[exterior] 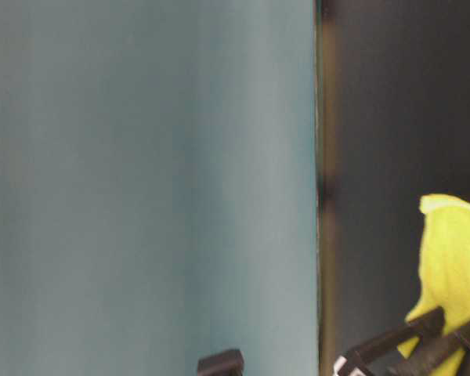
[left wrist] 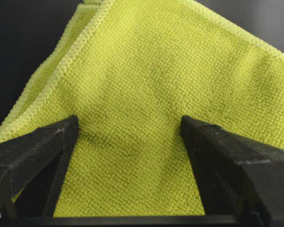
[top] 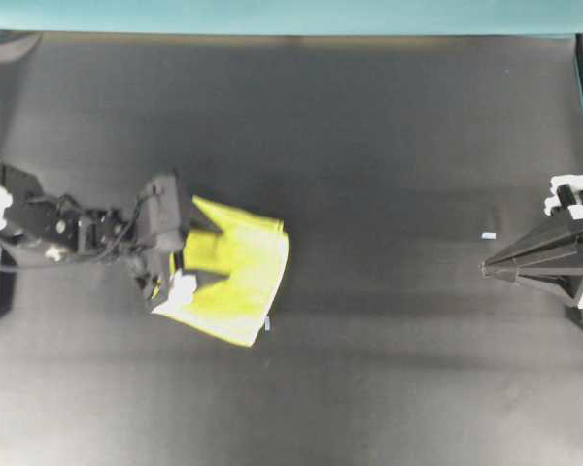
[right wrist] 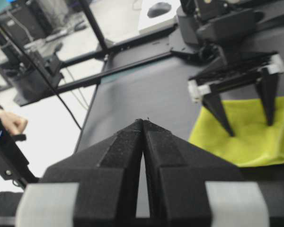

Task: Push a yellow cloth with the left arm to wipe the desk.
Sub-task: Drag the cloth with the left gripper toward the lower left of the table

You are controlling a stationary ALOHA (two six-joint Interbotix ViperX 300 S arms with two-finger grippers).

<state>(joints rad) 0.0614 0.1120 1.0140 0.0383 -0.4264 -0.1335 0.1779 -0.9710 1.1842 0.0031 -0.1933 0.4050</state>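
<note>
**A:** So where was the left gripper? Clamped on anything?

**B:** Nope, it was spread wide, both fingertips planted down on the yellow cloth, nothing pinched between them. The cloth lay left of centre on the desk, one corner folded over, edge stitching clear in the wrist view.

**A:** And the left arm behind it?

**B:** It reached in from the left edge, cables showing. The right gripper was squeezed closed on nothing, parked far right, well apart from the cloth.

**A:** Any logos or text?

**B:** Nothing readable. Just a small white tape mark near the right gripper.
</note>
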